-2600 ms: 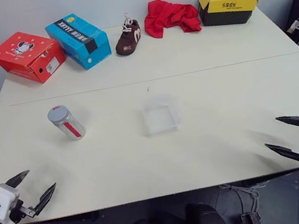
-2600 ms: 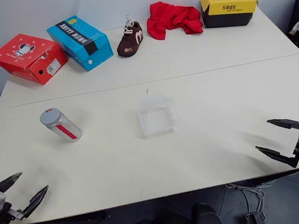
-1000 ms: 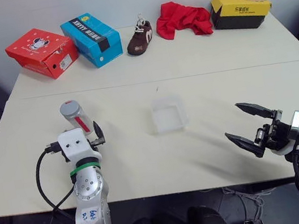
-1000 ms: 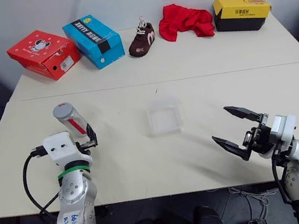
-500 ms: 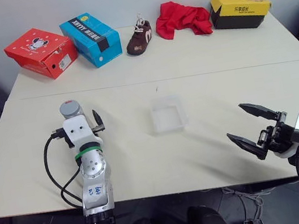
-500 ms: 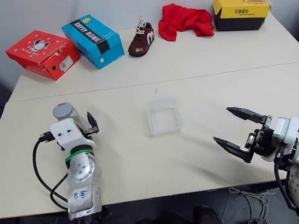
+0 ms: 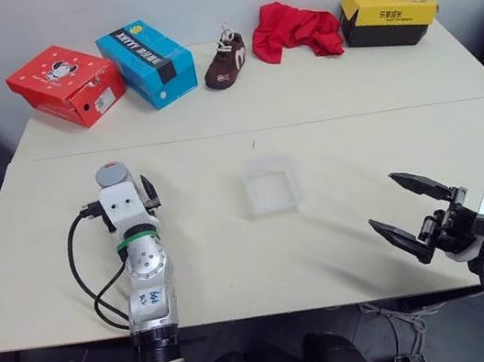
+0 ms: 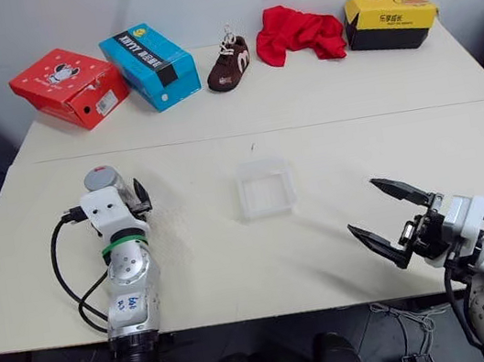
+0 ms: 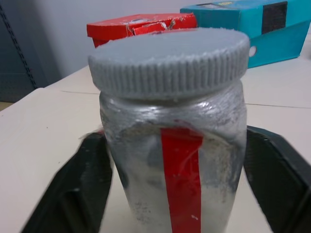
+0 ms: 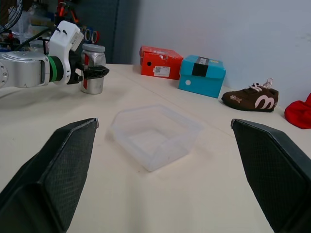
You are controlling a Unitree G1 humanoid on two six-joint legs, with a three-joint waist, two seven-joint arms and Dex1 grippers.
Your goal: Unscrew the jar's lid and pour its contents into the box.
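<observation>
A: What does the left wrist view add to the head views?
B: Close detail of the jar (image 9: 172, 160): a ribbed grey lid (image 9: 170, 60) seated on top, a red vertical stripe down the front, and a shiny silvery wall with no contents visible through it. One black finger (image 9: 80, 187) stands at each flank of the jar, very close to the glass; whether the pads press it cannot be told.

A: And the head views?
B: They give the layout. The jar stands upright on the left part of the table (image 7: 320, 93), with the left gripper (image 7: 128, 193) reaching in from the near side so that its fingers bracket the jar and the arm's white housing hides the body — the lid top shows above it.

A: The right hand?
B: The right gripper (image 7: 412, 210) hovers near the front right edge of the table, jaws spread wide, holding nothing.

A: Where is the box?
B: The box (image 8: 266, 187) sits at the table's centre, well apart from the jar. The right wrist view looks into it from the side — clear walls, nothing inside that can be seen.

A: Other containers?
B: Along the far edge: a red shoe box (image 7: 66, 84), a blue shoe box (image 7: 144, 52) and a yellow-black shoe box (image 7: 389, 16), all closed, with a brown shoe (image 7: 225, 61) and a red cloth (image 7: 294, 29) between them
</observation>
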